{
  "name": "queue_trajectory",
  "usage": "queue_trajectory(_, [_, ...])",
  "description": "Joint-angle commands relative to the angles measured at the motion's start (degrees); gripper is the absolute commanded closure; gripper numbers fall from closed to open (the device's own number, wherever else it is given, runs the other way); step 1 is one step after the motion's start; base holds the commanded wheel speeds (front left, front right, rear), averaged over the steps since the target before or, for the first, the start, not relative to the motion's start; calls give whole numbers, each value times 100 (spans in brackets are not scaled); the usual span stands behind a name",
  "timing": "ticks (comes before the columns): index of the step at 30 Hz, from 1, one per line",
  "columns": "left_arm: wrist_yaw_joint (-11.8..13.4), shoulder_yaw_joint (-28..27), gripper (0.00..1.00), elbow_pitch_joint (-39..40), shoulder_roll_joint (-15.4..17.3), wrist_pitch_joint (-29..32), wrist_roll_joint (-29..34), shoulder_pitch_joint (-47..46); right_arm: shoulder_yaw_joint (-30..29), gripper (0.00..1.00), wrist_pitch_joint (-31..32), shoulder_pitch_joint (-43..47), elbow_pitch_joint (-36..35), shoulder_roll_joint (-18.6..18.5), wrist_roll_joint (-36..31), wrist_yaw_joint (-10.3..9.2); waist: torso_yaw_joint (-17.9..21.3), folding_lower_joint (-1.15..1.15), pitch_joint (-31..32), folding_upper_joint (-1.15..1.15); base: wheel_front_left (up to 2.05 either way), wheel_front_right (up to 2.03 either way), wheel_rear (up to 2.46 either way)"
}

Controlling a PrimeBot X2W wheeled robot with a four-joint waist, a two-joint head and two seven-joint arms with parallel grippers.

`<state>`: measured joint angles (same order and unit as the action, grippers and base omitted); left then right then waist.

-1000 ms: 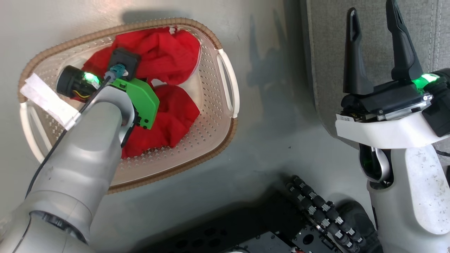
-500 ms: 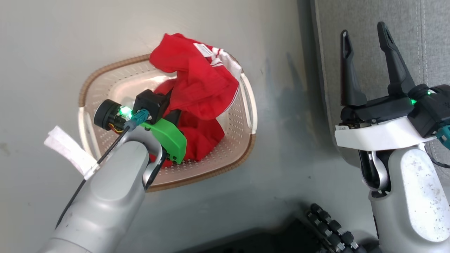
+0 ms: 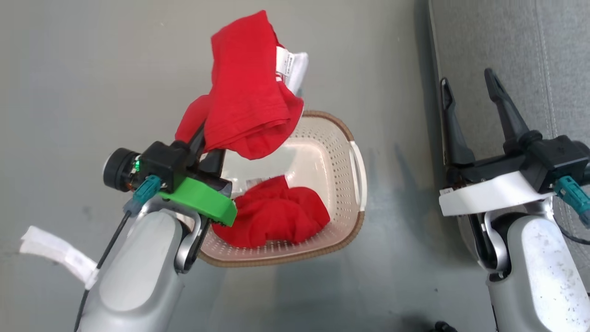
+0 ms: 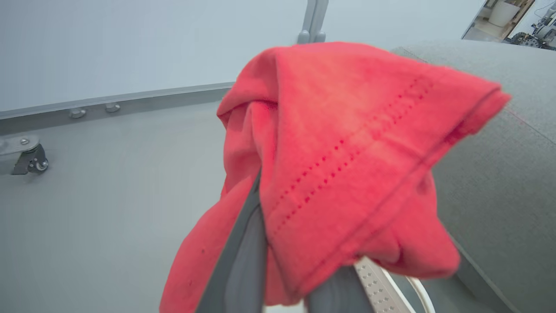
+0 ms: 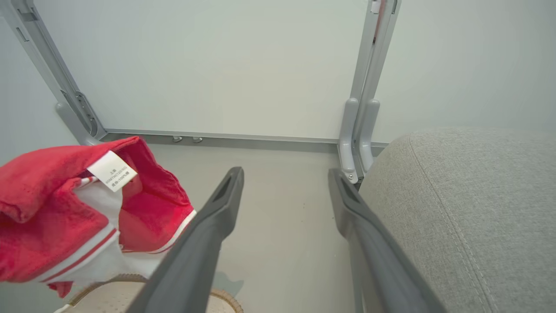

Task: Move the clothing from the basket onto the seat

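Observation:
My left gripper (image 3: 208, 140) is shut on a bright red shirt (image 3: 249, 92) with white panels, which hangs lifted above the far rim of the cream perforated basket (image 3: 343, 184). In the left wrist view the shirt (image 4: 347, 152) drapes over both fingers and hides their tips. Red shorts (image 3: 276, 216) lie crumpled inside the basket. The grey seat (image 3: 507, 46) lies to the right. My right gripper (image 3: 465, 80) stands open and empty at the seat's edge. In the right wrist view this gripper (image 5: 284, 174) has the seat (image 5: 469, 208) on its right and the shirt (image 5: 43, 217) on its left.
The basket stands on a grey floor (image 3: 92, 69). A pale wall panel with metal posts (image 5: 365, 87) rises behind it, and a small caster (image 4: 30, 161) sits at its foot. A white tape tag (image 3: 55, 253) hangs from my left arm's cable.
My left gripper has risen out of the basket with the shirt, which now hangs clear above the rim. The shorts stayed in the basket. The head camera has also shifted.

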<state>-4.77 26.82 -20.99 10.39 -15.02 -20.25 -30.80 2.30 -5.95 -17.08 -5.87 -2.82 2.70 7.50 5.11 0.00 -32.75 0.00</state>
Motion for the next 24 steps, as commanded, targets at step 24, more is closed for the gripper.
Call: queue_trajectory(24, [-222, -1184, 100, 1897, -169, -21, 530, 1963, 274, 0, 628, 1415, -75, -15, 193, -2, -367, 0, 2802, 0, 0, 0, 0])
